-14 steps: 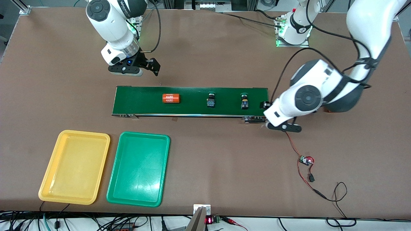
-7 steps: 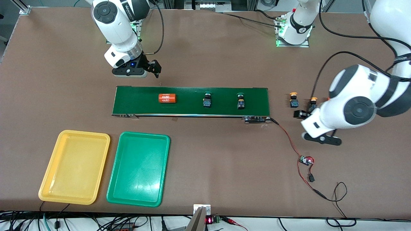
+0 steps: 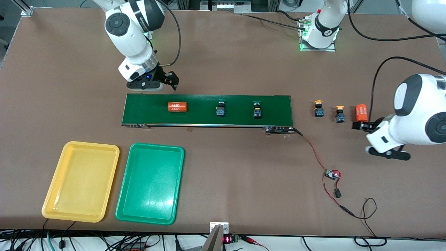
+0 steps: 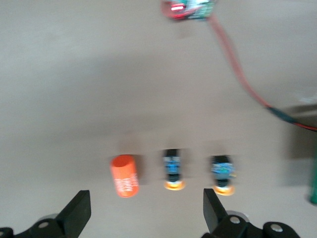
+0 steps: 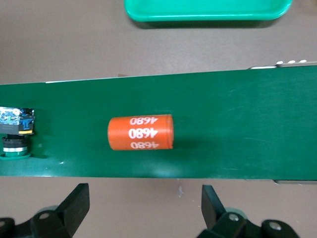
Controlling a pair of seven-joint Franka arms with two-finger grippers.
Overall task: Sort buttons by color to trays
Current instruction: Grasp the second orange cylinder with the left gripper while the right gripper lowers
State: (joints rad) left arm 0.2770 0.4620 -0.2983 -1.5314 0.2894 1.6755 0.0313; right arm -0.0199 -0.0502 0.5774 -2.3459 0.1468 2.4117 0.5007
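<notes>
Two green-capped buttons (image 3: pixel 220 107) (image 3: pixel 257 109) ride on the dark-green conveyor belt (image 3: pixel 275 104); one shows as a green-capped button (image 5: pixel 15 139) in the right wrist view. Two yellow-capped buttons (image 3: pixel 318 108) (image 3: pixel 339 114) stand on the table off the belt's end toward the left arm, also seen as yellow-capped buttons (image 4: pixel 172 170) (image 4: pixel 222 173). The yellow tray (image 3: pixel 82 181) and green tray (image 3: pixel 150 183) lie side by side, nearer the front camera than the belt. My right gripper (image 3: pixel 170 81) (image 5: pixel 143 208) hangs open over the table at the belt's farther edge. My left gripper (image 3: pixel 364 126) (image 4: pixel 144 213) is open and empty above the table beside the yellow-capped buttons.
An orange cylinder (image 3: pixel 177 106) (image 5: pixel 141 132) printed "4680" lies on the belt. A second orange cylinder (image 3: pixel 361 113) (image 4: pixel 124 175) lies beside the yellow-capped buttons. A red wire (image 3: pixel 315 153) runs from the belt to a small circuit board (image 3: pixel 332 174) (image 4: pixel 190 9).
The left arm swung from the belt's end toward its own end of the table, uncovering the yellow-capped buttons and second cylinder. The right gripper came closer to the belt. Items on the belt drifted toward the right arm's end.
</notes>
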